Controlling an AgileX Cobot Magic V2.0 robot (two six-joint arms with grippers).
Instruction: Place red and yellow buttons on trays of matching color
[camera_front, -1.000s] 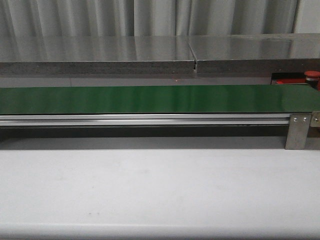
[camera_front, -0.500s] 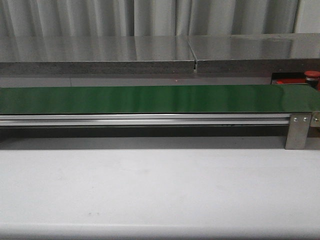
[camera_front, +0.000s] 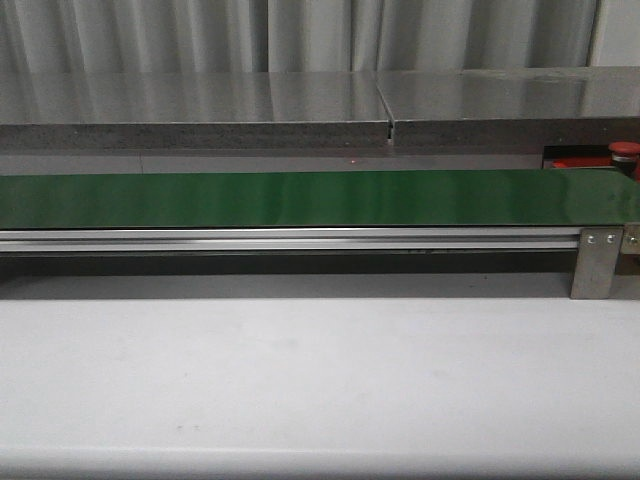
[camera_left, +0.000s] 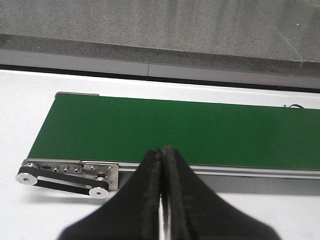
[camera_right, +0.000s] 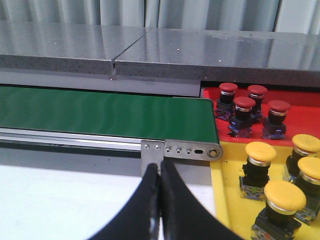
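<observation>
Sitting apart, red buttons (camera_right: 245, 107), right pincer (camera_right: 160, 172)

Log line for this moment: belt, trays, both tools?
belt: empty | red tray: four red buttons | yellow tray: four yellow buttons | left tool: shut | right tool: shut

A long green belt (camera_front: 300, 198) runs across the scene from the left edge almost to the right edge, lying level. Along its near side runs a silver metal rail (camera_front: 290, 239), which ends at the right in a small metal bracket (camera_front: 598, 262) with screws. Nearer than the rail lies the pale grey bench (camera_front: 300, 380). Beyond the belt stands a grey stone ledge (camera_front: 200, 110) with a narrow seam near its middle. At the far right, just past the belt's end, part of a red tray (camera_front: 585, 160) shows, with one red button (camera_front: 624, 150) on it.
</observation>
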